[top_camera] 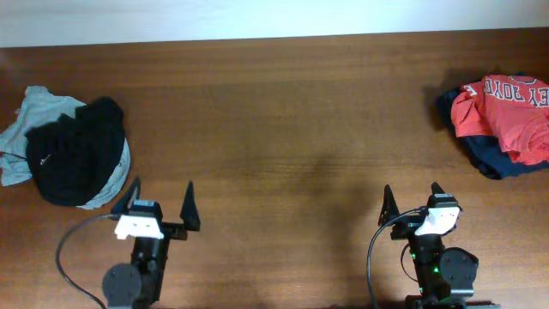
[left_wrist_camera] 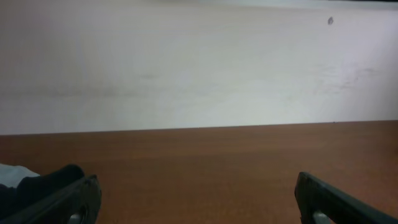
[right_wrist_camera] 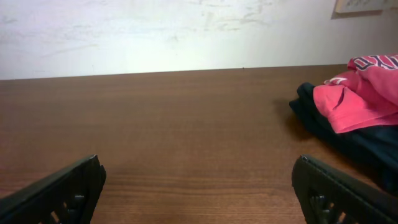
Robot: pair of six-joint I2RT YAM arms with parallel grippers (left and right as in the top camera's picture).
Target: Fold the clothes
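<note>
Two heaps of clothes lie on the brown table. At the far left a black garment [top_camera: 75, 152] sits crumpled on a pale grey-blue one [top_camera: 34, 112]. At the far right a red shirt with white lettering [top_camera: 506, 105] rests on a navy garment [top_camera: 493, 161]. My left gripper [top_camera: 161, 198] stands open near the front edge, just right of the black heap, nothing between its fingers. My right gripper [top_camera: 412, 194] is open too, well left of the red shirt [right_wrist_camera: 367, 90]. In the left wrist view the black garment [left_wrist_camera: 34, 186] peeks in beside my left finger [left_wrist_camera: 71, 202].
A pale wall [left_wrist_camera: 199, 62] runs behind the table's far edge [top_camera: 274, 39]. Black cables [top_camera: 69, 249] loop beside each arm's base at the front. Bare wood [top_camera: 283, 129] spans the stretch between the two heaps.
</note>
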